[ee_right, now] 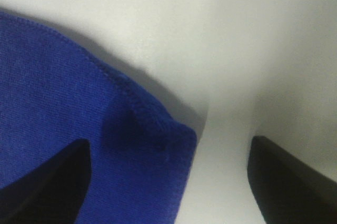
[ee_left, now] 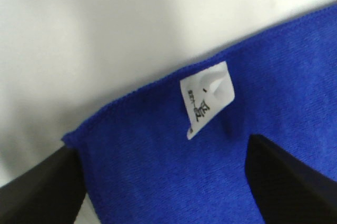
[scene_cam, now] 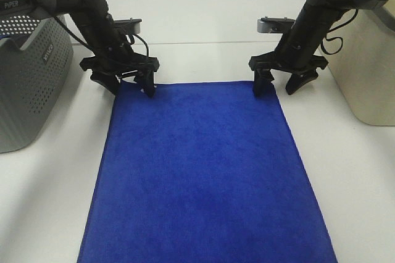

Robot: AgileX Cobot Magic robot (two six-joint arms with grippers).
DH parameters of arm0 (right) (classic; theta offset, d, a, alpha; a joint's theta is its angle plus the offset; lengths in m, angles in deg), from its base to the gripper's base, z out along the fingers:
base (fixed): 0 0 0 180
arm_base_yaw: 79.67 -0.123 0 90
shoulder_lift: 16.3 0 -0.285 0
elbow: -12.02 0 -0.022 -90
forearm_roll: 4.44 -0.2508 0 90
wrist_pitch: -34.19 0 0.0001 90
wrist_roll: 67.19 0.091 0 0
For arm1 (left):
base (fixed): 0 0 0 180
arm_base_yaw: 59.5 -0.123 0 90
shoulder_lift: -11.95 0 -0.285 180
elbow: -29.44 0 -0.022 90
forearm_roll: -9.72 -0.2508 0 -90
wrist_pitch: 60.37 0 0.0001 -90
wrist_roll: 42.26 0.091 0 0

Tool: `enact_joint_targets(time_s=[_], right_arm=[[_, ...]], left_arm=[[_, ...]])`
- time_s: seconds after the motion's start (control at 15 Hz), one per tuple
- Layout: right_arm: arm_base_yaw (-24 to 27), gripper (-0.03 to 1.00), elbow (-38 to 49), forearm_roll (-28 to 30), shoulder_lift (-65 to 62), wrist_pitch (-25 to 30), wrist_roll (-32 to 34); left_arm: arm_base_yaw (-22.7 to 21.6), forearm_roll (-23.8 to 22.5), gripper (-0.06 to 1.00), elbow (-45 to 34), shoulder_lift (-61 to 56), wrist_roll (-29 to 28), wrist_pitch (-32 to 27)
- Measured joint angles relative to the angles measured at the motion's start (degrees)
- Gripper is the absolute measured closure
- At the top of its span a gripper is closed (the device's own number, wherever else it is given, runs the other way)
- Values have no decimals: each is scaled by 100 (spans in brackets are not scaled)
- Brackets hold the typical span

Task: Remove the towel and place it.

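Note:
The royal-blue towel [scene_cam: 203, 170] lies flat and spread out on the white table [scene_cam: 352, 176], its long side running from the far edge to the near edge. My left gripper [scene_cam: 131, 85] is open and straddles the towel's far left corner. In the left wrist view the towel [ee_left: 274, 77] shows its white tag [ee_left: 206, 98] between the open gripper [ee_left: 160, 148] fingers. My right gripper [scene_cam: 278, 86] is open over the far right corner. In the right wrist view one finger is over the towel corner [ee_right: 152, 129] and the other over bare table, with the gripper [ee_right: 168, 145] holding nothing.
A grey perforated basket [scene_cam: 28, 78] stands at the left edge of the table. A beige container [scene_cam: 370, 71] stands at the right. The table's back edge runs just behind both grippers.

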Motion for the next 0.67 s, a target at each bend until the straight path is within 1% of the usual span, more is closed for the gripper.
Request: enact_joint_targets(time_s=[0.13,0.27,0.47,0.67], right_arm=[[-6,20,-11,-40,11,-11,0],[-6,26,-17,-57,17,-6,0],[-6,27,-17,-63,29,17,-11],[-6,32,-17,-86,29,29,-17]], left_arm=[[6,6,18,0,0,0,11],[6,6,20,0,0,23,23],[6,6,20,0,0,29,23],[6,6,21,0,0,40,0]])
